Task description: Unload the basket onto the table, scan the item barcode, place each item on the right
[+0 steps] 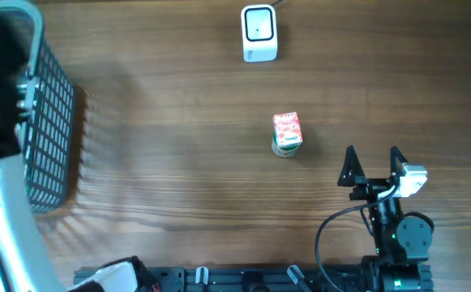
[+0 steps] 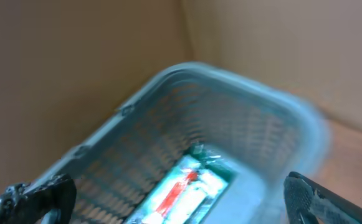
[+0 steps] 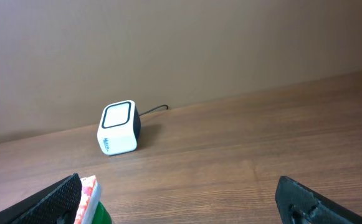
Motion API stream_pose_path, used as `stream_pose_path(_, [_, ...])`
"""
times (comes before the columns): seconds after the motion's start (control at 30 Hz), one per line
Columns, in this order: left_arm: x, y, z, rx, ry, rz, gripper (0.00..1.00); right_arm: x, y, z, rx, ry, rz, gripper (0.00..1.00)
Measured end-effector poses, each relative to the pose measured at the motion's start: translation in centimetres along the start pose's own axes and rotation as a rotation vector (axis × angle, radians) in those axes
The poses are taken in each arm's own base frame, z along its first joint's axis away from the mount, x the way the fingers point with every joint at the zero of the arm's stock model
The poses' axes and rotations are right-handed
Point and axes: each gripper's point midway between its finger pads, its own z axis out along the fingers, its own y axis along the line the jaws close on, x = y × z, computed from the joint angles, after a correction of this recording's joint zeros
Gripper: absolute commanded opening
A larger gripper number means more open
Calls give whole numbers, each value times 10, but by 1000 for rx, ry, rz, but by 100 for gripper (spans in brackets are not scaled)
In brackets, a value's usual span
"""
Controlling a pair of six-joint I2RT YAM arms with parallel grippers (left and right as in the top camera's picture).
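Right pincer [image 1: 373,158] stands spread wide and empty in the lower right of the overhead view, its two dark fingers [image 1: 350,162] pointing up the frame toward the middle of the table [image 1: 178,186]. The carton [image 1: 287,133], a small red-and-white pack with a green end, sits just right of centre, up and to the left of that pincer and apart from it; in the right wrist view only its corner shows, at the lower left edge beside one finger. The scanner [image 1: 259,34], a white box with a dark window and a cable behind it, is at the top centre of the frame, well apart from the carton. Left pincer [image 2: 177,190] is likewise wide and holds nothing; its camera looks down into the basket [image 1: 53,122] at the left edge of the overhead view, where a green-and-white packet [image 2: 187,186] lies on the bottom (blurred, so I cannot tell what it is). By my reading the task has hardly started: nothing is grasped, nothing is at the scanner, and no barcode shows in any view. What is left is the whole job: close on an item, lift it, carry it to the scanner and turn its barcode toward the window. The packet looks the likelier item, being in the basket near the moving left pincer.
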Motion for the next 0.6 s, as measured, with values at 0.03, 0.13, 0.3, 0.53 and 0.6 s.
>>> stream_pose_path(0.03, [4,11,9,-2,19,-1,100,0,0,0,0,0,0,100])
stream_pose_path(0.13, [21,42,40,1,92,-5,100,0,0,0,0,0,0,100])
stream_pose_path(0.3, [73,57,94,94,283,42,100,0,0,0,0,0,0,100])
stream_pose_path(0.53, [131,38,148,226,458,171,100,0,0,0,-1,0,0,100])
stream_pose_path(0.6, [142,33,159,257,484,217,100,0,0,0,-1,0,0,100])
